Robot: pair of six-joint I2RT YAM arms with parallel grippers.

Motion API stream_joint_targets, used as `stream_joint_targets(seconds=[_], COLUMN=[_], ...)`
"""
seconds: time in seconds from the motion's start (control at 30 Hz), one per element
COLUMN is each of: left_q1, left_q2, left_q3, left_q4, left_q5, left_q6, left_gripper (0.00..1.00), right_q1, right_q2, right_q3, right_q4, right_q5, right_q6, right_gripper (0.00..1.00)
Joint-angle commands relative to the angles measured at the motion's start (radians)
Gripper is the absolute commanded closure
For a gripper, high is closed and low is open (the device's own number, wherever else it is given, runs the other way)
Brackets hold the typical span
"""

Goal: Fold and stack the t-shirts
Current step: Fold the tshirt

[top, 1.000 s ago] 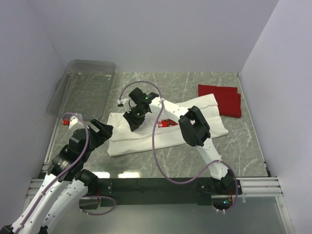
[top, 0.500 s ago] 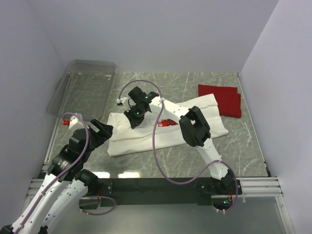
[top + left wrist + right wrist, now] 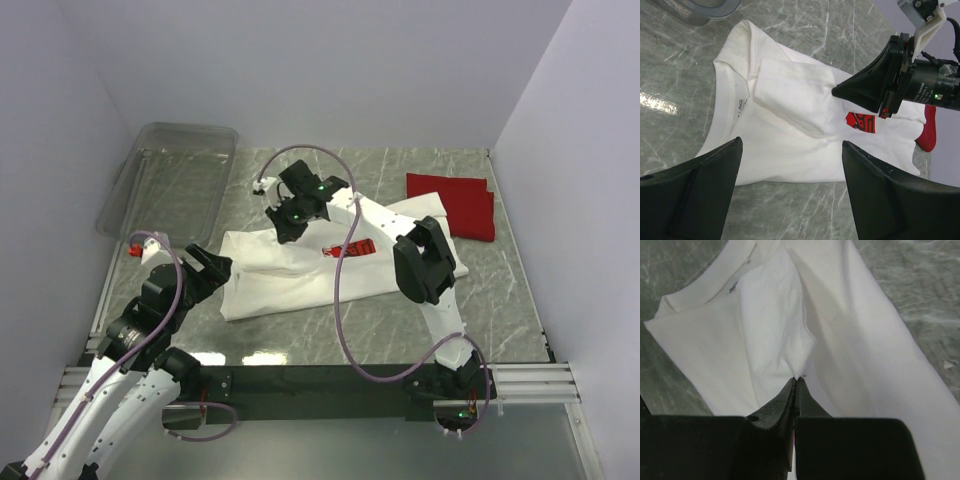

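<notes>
Grey marbled surface [image 3: 400, 165] between pale walls, seen from above. At far left lay a clear bin [image 3: 170, 185]. Left jaws were spread wide and held nothing, hovering by the left edge of the white shirt [image 3: 270, 280]. That shirt lay mid-surface, one sleeve turned in, the rest spread out. Right jaws were pressed together, pinching a ridge of its cloth near the middle. At far right lay the red shirt [image 3: 455, 205], apparently already folded. The white shirt's folding looked partly done; stacking remained.
</notes>
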Motion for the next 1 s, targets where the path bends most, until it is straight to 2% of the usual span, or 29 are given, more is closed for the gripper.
stream_joint_targets(seconds=[0.0, 0.5, 0.67, 0.97], left_q1=[0.0, 0.001, 0.001, 0.0], left_q2=[0.002, 0.022, 0.027, 0.034], left_q3=[0.001, -0.003, -0.003, -0.002], left_q4=[0.036, 0.049, 0.05, 0.053], left_q5=[0.014, 0.022, 0.022, 0.025], left_q6=[0.022, 0.029, 0.032, 0.035], left_gripper=[0.14, 0.14, 0.14, 0.14], right_q1=[-0.025, -0.066, -0.071, -0.083], right_q2=[-0.046, -0.034, -0.057, -0.109], right_q3=[-0.026, -0.058, -0.091, -0.181], right_q4=[0.059, 0.126, 0.175, 0.227], right_q5=[0.05, 0.162, 0.251, 0.28], right_q6=[0.022, 0.088, 0.112, 0.125], right_gripper=[1.0, 1.0, 1.0, 1.0])
